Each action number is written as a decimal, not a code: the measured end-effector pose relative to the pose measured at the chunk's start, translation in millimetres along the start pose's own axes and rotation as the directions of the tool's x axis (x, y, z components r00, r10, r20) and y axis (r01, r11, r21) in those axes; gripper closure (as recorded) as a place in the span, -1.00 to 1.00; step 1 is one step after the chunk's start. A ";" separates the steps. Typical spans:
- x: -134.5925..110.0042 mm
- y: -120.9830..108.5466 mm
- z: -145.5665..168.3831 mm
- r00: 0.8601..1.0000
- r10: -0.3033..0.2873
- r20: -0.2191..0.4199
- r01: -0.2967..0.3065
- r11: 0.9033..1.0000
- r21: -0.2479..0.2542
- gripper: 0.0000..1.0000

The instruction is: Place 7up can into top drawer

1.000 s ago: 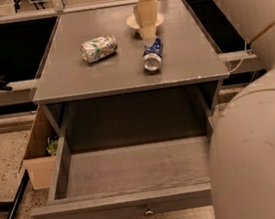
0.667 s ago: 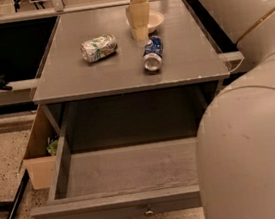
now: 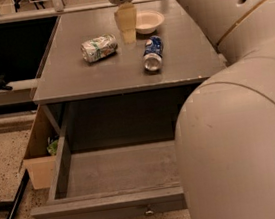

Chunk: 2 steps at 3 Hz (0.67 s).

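Grey top drawer [image 3: 105,206] part-hidden by my arm [image 3: 243,143] | end effector [image 3: 129,36] grip: I cannot tell | 7up can [image 3: 99,48] lies just left of it.

You had a blue can [image 3: 153,54] lying on its side on the grey table [image 3: 72,74], right of centre. A white bowl [image 3: 149,21] sat behind it, just right of the gripper [image 3: 128,32] hanging over the table's far part. A cardboard box [image 3: 39,162] holding something green [image 3: 53,145] stood on the speckled floor [image 3: 2,154], left of the table.
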<state>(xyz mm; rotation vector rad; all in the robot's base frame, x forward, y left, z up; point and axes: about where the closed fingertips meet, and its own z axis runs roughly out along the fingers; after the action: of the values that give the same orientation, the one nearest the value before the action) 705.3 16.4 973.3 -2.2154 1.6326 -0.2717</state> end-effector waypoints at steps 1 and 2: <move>0.0 0.0 0.0 1.000 0.000 0.000 0.000 1.000 0.000 -1.00; 0.7 -5.1 0.9 0.999 0.017 0.041 -0.018 0.999 0.029 -1.00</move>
<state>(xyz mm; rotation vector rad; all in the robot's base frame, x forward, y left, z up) 710.3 17.2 974.5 -2.1697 1.6159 -0.2427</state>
